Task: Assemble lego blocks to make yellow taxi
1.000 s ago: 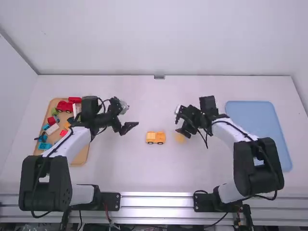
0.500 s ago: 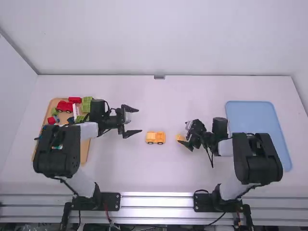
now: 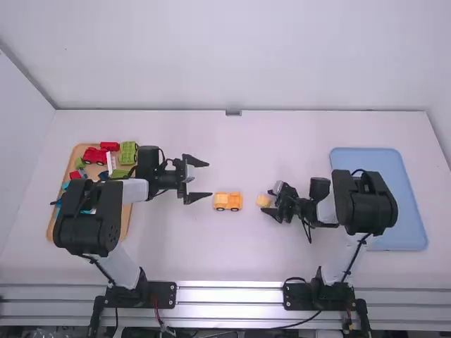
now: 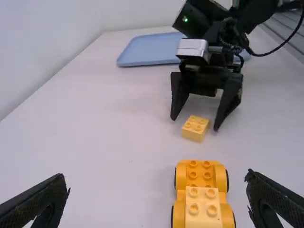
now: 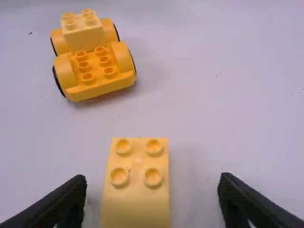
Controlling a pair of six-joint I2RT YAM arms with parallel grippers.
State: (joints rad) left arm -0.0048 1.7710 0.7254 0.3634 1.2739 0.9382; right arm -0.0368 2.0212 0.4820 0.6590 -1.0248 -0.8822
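The right pincer (image 3: 268, 201) is open above the counter (image 3: 246, 257), its two fingers spread to either side of a loose yellow block (image 3: 263, 201), with a gap between each finger and the block. The block has four studs facing up. Just beside it, toward the left arm, stands the yellow wheeled base (image 3: 227, 202) of the taxi, upright on its wheels (black tyres, rounded yellow guards over them). A paler yellow block (image 4: 203, 209) sits on the base's end nearer the left arm; the other end has bare studs.

The left pincer (image 3: 204, 179) is open too, fingers wide apart and empty, on the other side of the base from the loose block. Behind it, the left arm crosses a wooden tray (image 3: 121, 231) of red, green, blue and white pieces. A blue tray (image 3: 402, 183) lies at the counter's right side, partly under the right arm.
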